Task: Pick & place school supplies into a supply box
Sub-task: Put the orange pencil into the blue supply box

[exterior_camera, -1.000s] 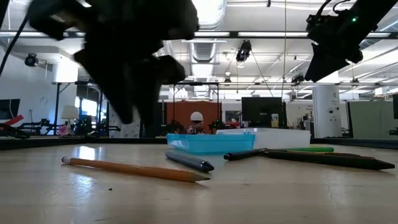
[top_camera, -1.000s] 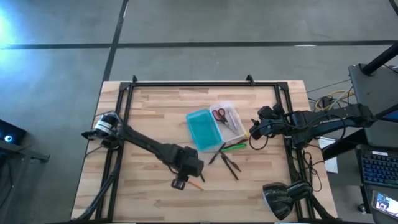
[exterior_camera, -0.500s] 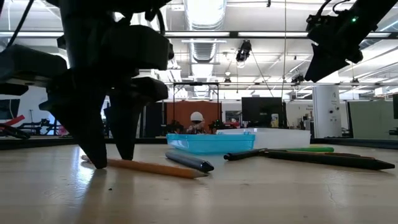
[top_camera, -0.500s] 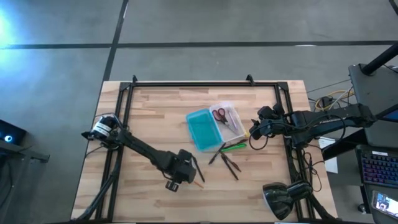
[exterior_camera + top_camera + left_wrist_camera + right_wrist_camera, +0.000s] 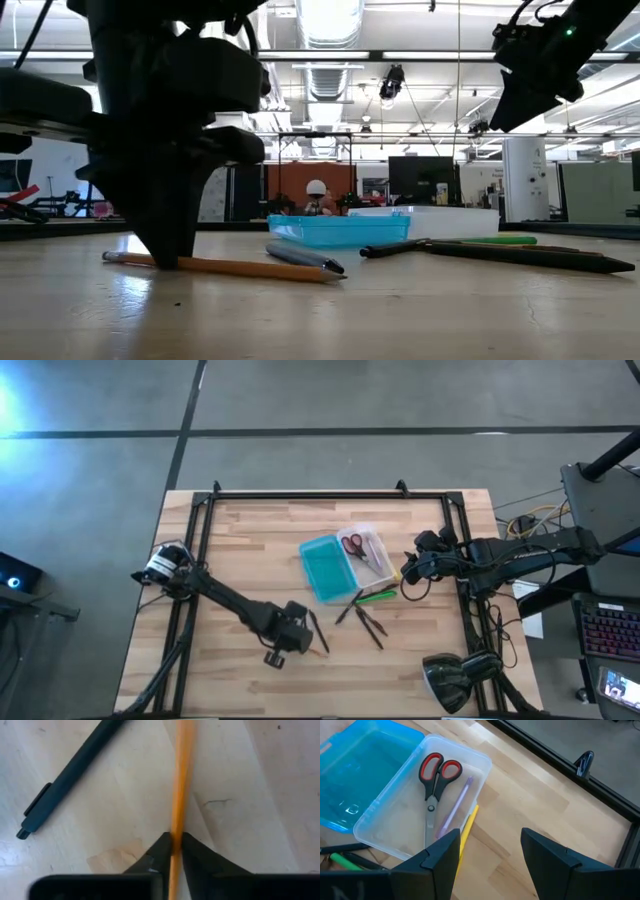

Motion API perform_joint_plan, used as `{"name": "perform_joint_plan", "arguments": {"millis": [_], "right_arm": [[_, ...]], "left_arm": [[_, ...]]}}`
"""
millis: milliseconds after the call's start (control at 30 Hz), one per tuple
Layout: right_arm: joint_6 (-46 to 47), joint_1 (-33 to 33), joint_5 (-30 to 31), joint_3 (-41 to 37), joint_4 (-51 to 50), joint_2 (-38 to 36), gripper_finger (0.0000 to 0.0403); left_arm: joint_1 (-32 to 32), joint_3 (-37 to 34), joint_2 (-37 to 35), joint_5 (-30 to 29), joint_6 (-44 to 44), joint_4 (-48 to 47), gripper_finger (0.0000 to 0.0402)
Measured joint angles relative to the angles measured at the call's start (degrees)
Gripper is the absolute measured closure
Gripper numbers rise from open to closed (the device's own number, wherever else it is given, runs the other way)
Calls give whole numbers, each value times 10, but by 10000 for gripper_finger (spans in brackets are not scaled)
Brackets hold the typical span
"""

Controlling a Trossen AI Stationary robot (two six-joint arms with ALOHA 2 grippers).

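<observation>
An orange pencil (image 5: 240,268) lies on the wooden table near its front edge, with my left gripper (image 5: 285,635) shut on it. Beside the pencil lies a dark grey pen (image 5: 70,775). The supply box stands open mid-table, its teal lid (image 5: 327,568) flat beside its clear tray (image 5: 368,552). In the tray lie red-handled scissors (image 5: 436,775) and a light purple pencil (image 5: 455,805). A yellow pencil (image 5: 468,827) lies along the tray's edge. My right gripper (image 5: 487,855) hovers open above the table, right of the tray. My left gripper pinches the orange pencil's shaft (image 5: 175,832) between its two fingertips, nearer the blunt end than the point. The fingers (image 5: 170,245) come from above, pointing down, and lie across the pencil. The pencil lies flat on the table.
A green pen (image 5: 376,596) and three dark pens (image 5: 350,607) (image 5: 371,628) lie on the table just in front of the box. A black frame (image 5: 320,495) runs round the table's far and side edges. A lamp (image 5: 450,678) stands at the near right corner.
My left gripper has come down onto the orange pencil, shifting slightly toward the table's left edge, and has shut on it. Half a second ago its fingers stood open on either side of the pencil. The pencil still lies on the table.
</observation>
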Motion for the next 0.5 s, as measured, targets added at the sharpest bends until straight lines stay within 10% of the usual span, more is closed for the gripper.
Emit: {"name": "perform_joint_plan", "arguments": {"millis": [500], "right_arm": [[26, 0, 22, 9, -1, -4, 202]], "left_arm": [[42, 119, -66, -1, 18, -201, 400]]}}
